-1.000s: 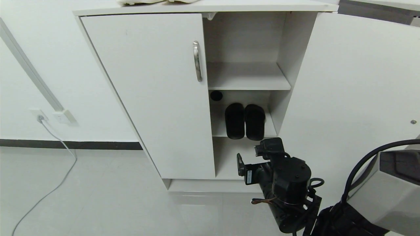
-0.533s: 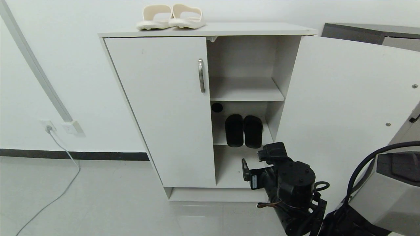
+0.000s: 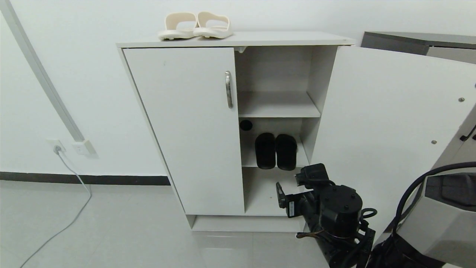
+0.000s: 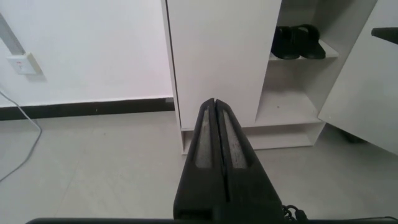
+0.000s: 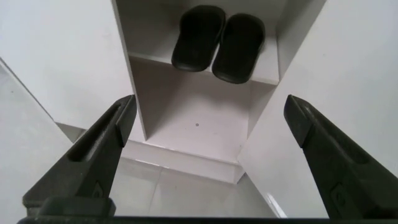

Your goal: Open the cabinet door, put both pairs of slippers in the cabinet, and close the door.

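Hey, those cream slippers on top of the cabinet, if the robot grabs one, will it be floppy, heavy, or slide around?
The cream slippers look like thick moulded foam, so probably light and fairly stiff, bending a little rather than flopping. Flat soles on the cabinet top should slide, not roll. They seem to touch, so pushing one likely shifts the other.

The white board cabinet (image 3: 186,149) looks matt and smooth — its bar handle (image 3: 228,89) polished metal; black rubbery slippers (image 3: 276,150) matt, pale floor tiles (image 3: 111,230) glossy.
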### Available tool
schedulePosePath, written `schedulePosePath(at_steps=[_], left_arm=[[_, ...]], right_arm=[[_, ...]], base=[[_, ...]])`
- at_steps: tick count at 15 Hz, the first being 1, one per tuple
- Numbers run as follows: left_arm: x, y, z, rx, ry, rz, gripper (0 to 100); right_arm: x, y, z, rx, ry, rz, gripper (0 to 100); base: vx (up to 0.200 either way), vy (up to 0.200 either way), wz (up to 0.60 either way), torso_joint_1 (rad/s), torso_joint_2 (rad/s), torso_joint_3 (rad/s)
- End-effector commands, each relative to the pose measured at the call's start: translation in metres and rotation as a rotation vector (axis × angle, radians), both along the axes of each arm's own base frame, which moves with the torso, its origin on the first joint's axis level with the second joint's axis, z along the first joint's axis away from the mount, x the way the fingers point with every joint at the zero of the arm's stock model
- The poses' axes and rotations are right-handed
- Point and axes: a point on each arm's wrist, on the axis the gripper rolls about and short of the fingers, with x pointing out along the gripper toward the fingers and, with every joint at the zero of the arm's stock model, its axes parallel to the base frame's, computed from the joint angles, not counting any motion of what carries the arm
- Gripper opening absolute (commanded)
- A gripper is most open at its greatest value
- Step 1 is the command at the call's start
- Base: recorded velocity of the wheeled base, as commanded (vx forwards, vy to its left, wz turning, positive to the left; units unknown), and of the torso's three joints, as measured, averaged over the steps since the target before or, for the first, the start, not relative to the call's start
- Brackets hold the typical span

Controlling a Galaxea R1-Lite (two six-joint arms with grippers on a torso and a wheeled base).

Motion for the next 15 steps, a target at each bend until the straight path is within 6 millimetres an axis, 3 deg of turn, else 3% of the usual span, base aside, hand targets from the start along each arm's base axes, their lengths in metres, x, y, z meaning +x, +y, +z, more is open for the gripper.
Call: schedulePosePath(at_steps=[1, 15], left_arm=[[0.000, 0.000, 0.000, 0.000, 0.002, 0.001, 0], [0.000, 0.000, 0.000, -0.002, 0.002, 0.001, 0]], right_arm=[[-0.001, -0.001, -0.004, -0.013, 0.009, -0.002, 100], [0.005, -0.015, -0.019, -0.046, -0.029, 0.074, 100]], base=[[0.000, 0.200, 0.00, 0.002, 0.00, 0.002], [0.000, 0.200, 0.00, 0.002, 0.00, 0.005]])
